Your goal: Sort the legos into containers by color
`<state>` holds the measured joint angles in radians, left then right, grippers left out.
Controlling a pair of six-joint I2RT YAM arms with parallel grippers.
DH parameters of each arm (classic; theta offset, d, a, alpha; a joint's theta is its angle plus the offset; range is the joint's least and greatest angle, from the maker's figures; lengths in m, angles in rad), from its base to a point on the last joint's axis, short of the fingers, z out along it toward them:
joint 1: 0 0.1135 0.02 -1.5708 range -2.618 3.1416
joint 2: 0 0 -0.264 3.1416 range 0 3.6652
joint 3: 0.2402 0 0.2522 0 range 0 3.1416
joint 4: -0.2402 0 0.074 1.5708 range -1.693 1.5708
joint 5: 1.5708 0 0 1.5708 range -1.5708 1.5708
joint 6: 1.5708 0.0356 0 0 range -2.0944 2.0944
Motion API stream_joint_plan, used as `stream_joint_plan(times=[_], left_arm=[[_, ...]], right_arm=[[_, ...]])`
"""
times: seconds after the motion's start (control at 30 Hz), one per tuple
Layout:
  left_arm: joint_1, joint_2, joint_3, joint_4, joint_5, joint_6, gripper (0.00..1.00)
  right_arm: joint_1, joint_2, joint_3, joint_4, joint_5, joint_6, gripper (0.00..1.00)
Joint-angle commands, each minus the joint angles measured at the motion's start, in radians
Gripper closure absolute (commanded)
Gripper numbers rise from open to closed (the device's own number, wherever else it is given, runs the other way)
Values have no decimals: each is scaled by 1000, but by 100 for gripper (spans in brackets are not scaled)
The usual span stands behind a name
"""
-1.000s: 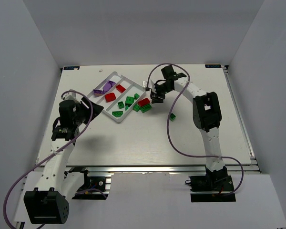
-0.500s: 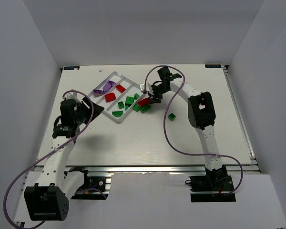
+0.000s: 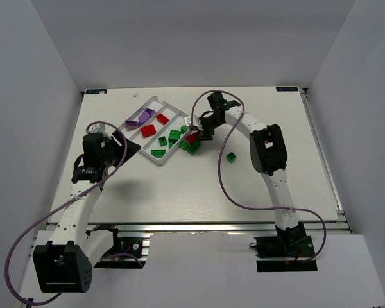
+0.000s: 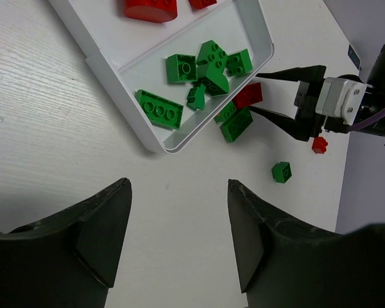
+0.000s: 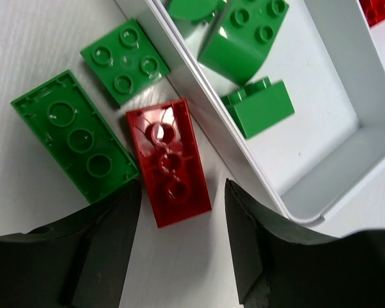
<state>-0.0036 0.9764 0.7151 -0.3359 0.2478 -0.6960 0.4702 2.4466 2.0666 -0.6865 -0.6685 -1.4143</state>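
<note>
The white tray [image 3: 136,144] lies at the middle left, with purple legos [image 3: 141,117] in its far compartment, red ones [image 3: 148,130] in the middle and green ones [image 3: 158,153] in the near one. My right gripper [image 3: 197,133] is open, low over a red lego [image 5: 169,162] lying studs down just outside the tray wall [image 5: 244,160]; the fingers straddle its near end. A long green lego [image 5: 74,135] and a square green one [image 5: 124,61] lie beside it. My left gripper [image 4: 179,186] is open and empty above bare table near the tray's corner [image 4: 163,144].
A small green lego [image 3: 231,156] lies alone on the table right of the tray. It also shows in the left wrist view [image 4: 282,172], with a tiny red lego [image 4: 319,144] beyond it. The right arm's cable loops over the table middle.
My right gripper has moved left and down, from beside the loose legos to over the red one by the tray. The left arm has barely shifted.
</note>
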Motion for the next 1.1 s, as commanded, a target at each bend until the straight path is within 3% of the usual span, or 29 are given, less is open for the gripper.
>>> stream_joint_plan(times=[0.0, 0.13, 0.43, 0.87, 1.07], left_arm=[[-1, -11, 17, 5, 5, 10, 29], [-1, -18, 18, -3, 2, 13, 29], [-1, -21, 7, 12, 15, 7, 29], [-1, -64, 1, -6, 7, 7, 29], [-1, -113, -14, -31, -16, 9, 29]], right_arm=[[15, 37, 42, -41, -25, -28, 40], [15, 46, 58, -93, -28, -49, 46], [39, -30, -66, -183, -28, -132, 74], [151, -227, -296, -160, -43, -146, 81], [151, -381, -350, -102, -65, -16, 100]])
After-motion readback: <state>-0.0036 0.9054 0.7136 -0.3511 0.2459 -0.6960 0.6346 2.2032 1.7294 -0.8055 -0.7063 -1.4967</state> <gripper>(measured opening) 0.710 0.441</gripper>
